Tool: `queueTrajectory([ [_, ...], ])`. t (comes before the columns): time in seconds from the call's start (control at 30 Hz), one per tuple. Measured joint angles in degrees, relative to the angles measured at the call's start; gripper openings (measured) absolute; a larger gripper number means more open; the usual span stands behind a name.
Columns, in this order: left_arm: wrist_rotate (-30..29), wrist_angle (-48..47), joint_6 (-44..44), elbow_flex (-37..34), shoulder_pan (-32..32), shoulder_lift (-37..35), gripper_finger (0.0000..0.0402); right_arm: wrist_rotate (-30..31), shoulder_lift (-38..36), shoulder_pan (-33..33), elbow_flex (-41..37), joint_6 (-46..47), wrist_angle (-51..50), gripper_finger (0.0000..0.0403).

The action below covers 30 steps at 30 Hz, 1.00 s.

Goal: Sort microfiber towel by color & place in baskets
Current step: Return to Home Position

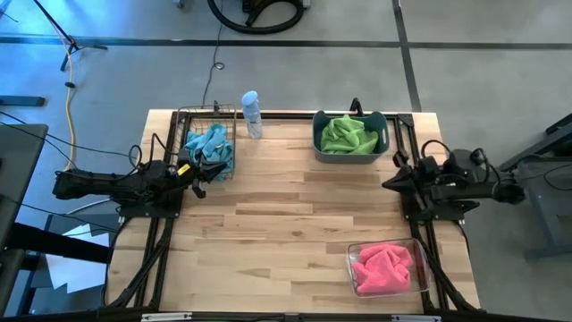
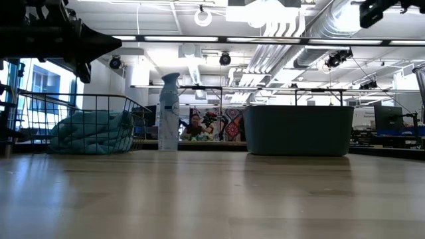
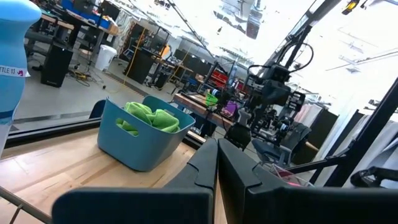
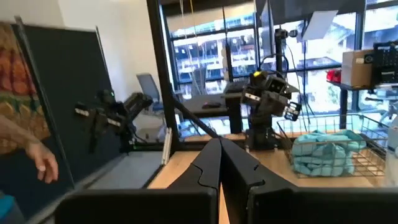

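Hovering at the desk's [image 1: 286, 215] left edge, the left gripper [image 1: 202, 177] is clenched empty just beside the wire basket [image 1: 183, 116], blue towels [image 1: 210, 143] heaped inside. Over at the right edge, the right gripper [image 1: 390, 183] is clenched on nothing too. Green towels [image 1: 347, 134] fill the blue tub [image 1: 386, 134]; pink towels [image 1: 384, 266] lie in the clear bin [image 1: 353, 250].

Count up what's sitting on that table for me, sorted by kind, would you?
Containers: 3 (wire basket, blue tub, clear bin)
Towel heaps: 3 (blue heap, green heap, pink heap), one in each container
Spray bottle: 1
Total: 7
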Motion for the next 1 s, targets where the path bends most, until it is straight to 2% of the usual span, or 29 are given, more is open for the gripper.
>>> queueTrajectory([
  [0.1, 0.0, 0.0, 0.0, 0.0, 0.0, 0.0, 0.0, 0.66, -4.13, 0.62, -4.52, 1.75, 2.86, 0.0],
  [0.23, 0.0, 0.01, 0.0, 0.02, 0.0, 0.0, 0.0, 2.0, -7.66, 1.41, -13.39, 4.35, 11.7, 0.0],
  [0.47, 0.0, 0.02, 0.0, 0.04, 0.0, 0.0, 0.0, 2.02, -7.65, 1.86, -23.02, 4.42, 21.5, 0.0],
  [0.7, 0.0, 0.0, 0.0, 0.04, 0.0, 0.0, 0.0, 2.58, -7.57, 1.86, -23.76, 0.97, 18.91, 0.0],
  [0.87, 0.0, 0.0, 0.0, 0.04, 0.0, 0.01, 0.0, 3.17, -7.47, 1.86, -23.75, 2.92, 11.25, 0.0],
  [1.0, 0.0, 0.0, 0.0, 0.04, 0.0, 0.01, 0.0, 3.25, -7.13, 1.86, -23.73, 2.66, 11.23, 0.0],
])
